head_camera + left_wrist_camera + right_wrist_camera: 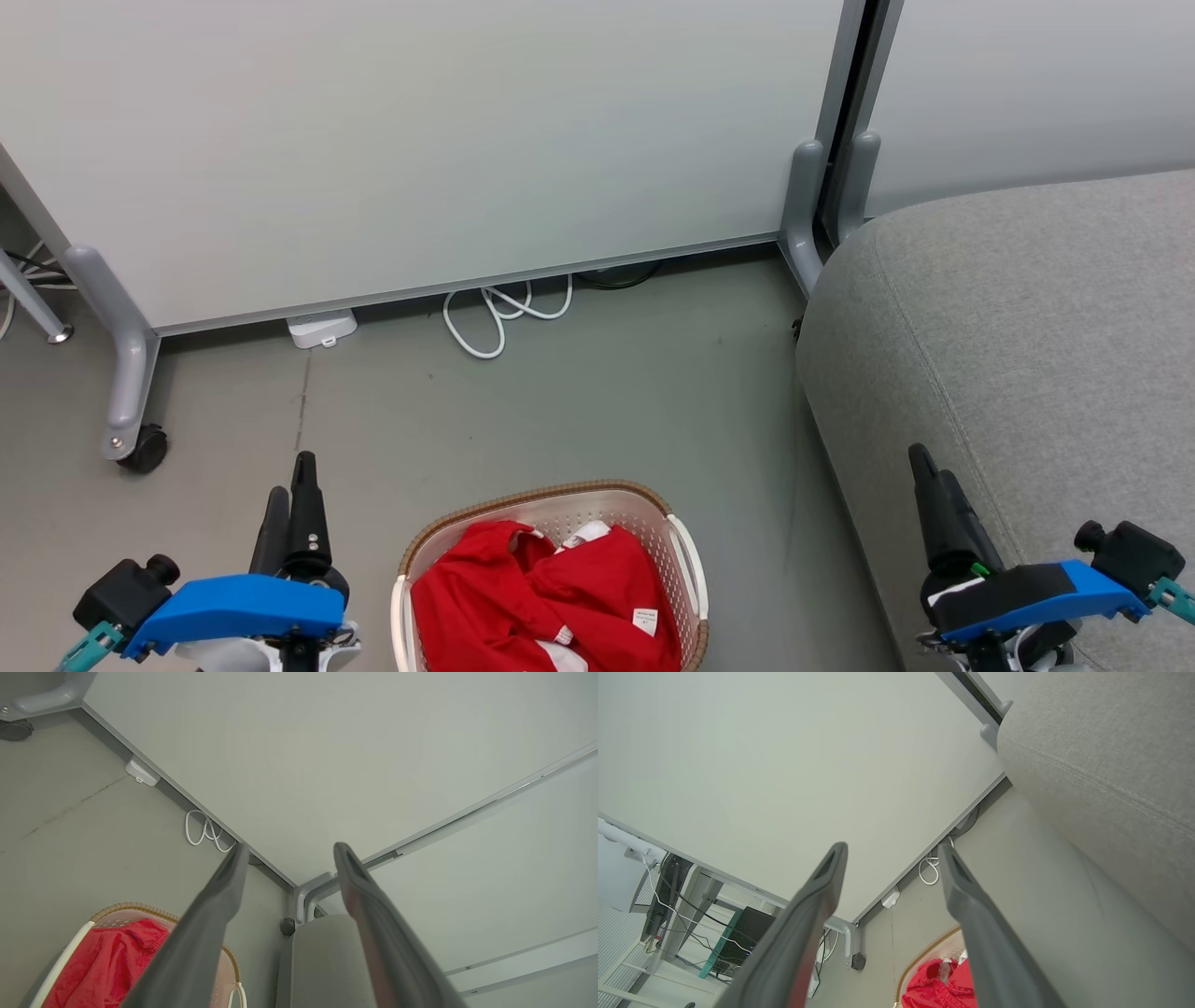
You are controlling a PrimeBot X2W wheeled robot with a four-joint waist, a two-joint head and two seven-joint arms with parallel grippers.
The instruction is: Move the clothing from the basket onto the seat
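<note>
Lower left: left gripper (291, 480), fingers apart, empty. Lower right: right gripper (934, 465), fingers apart, empty, seen against the grey seat (1027, 327). Bottom centre: red clothing (551, 597) lies inside the basket (560, 492) on the floor (607, 401). Upper centre: coiled white cable (495, 317).

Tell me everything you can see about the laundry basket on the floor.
The basket is cream-white plastic with perforated walls, a brown woven-look rim and white side handles. It is rounded in shape and stands upright on the grey floor. The bottom edge of the head view cuts off its near end. It sits to the left of the seat, with a gap of floor between them. Crumpled red clothing lies inside and hides the bottom of the basket. Nothing else touches it.
</note>
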